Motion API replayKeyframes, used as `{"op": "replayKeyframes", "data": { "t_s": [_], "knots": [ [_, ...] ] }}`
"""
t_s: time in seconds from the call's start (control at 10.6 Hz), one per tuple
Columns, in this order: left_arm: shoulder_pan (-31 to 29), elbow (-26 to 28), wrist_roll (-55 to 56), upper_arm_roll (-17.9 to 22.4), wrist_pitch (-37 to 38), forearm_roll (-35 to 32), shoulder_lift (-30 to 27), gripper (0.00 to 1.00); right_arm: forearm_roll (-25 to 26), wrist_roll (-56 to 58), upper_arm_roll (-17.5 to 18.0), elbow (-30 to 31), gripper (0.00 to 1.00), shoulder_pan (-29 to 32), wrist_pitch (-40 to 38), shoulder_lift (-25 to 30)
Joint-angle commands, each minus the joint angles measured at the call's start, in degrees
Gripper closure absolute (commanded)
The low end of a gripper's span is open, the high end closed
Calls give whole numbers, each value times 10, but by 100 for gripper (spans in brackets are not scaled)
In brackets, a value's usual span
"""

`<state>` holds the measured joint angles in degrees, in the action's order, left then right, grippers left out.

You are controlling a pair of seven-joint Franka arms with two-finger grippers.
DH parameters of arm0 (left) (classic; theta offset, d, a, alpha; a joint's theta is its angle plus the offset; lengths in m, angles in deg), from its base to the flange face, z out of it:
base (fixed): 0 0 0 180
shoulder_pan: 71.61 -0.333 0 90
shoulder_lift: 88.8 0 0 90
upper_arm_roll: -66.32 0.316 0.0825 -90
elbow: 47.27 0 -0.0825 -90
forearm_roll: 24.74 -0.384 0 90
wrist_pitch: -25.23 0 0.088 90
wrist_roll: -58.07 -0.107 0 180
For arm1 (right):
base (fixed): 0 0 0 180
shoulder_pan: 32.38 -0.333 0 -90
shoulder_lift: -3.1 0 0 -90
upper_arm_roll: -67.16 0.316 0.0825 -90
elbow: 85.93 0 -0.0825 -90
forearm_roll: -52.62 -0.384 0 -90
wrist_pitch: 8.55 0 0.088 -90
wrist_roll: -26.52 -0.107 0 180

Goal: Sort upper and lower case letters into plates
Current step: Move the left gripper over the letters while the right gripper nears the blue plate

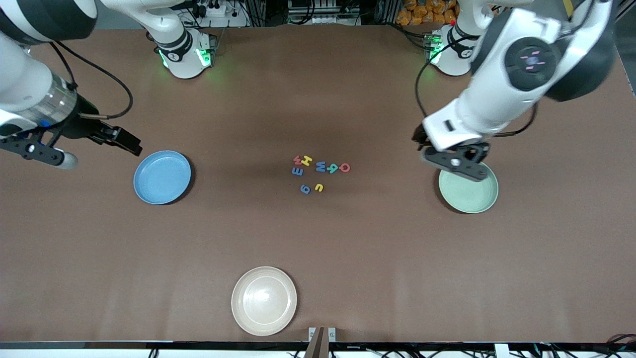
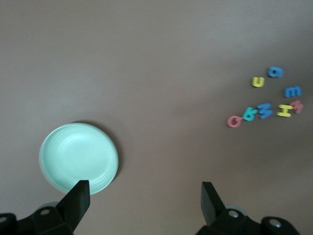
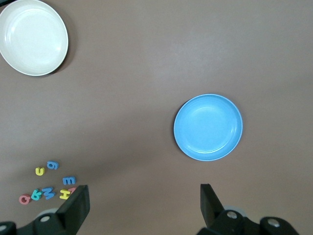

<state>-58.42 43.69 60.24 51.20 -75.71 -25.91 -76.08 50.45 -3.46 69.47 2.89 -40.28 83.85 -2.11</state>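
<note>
Blue plate (image 1: pixel 162 177) and mint plate (image 1: pixel 468 190) flank the letters (image 1: pixel 320 171), both empty; left claw (image 1: pixel 454 163) over mint rim, right claw (image 1: pixel 84 144) beside blue, both apart, nothing sorted yet

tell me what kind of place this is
Probably a robotics lab: two white robot arms are bolted to a brown-covered table, with cables and power strips along its edge, and small coloured toy letters lie among three round matte plates.

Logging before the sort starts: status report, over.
Left hand open over mint green plate; right hand open near blue plate. Eight letters clustered mid-table, unsorted. Both plates empty. Nothing obstructing.
</note>
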Motion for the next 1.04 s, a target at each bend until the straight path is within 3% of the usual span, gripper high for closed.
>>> {"op": "replayKeyframes", "data": {
  "t_s": [0.0, 0.19, 0.57, 0.94],
  "knots": [
    [30, 63, -30, 3, -88, 7, 0, 0, -5, -25, 6, -1, 0, -4, 11, -15],
    [60, 104, -34, 4, -140, 7, 16, 0, -6, -25, 6, -1, 0, -3, 12, -20],
    [110, 112, -29, 4, -222, 7, 96, 0, -7, -68, 6, -2, 0, -21, 16, -26],
    [133, 144, -25, 5, -311, 7, 133, 2, -7, -107, 6, -1, 0, -40, 38, -36]
  ]
}}
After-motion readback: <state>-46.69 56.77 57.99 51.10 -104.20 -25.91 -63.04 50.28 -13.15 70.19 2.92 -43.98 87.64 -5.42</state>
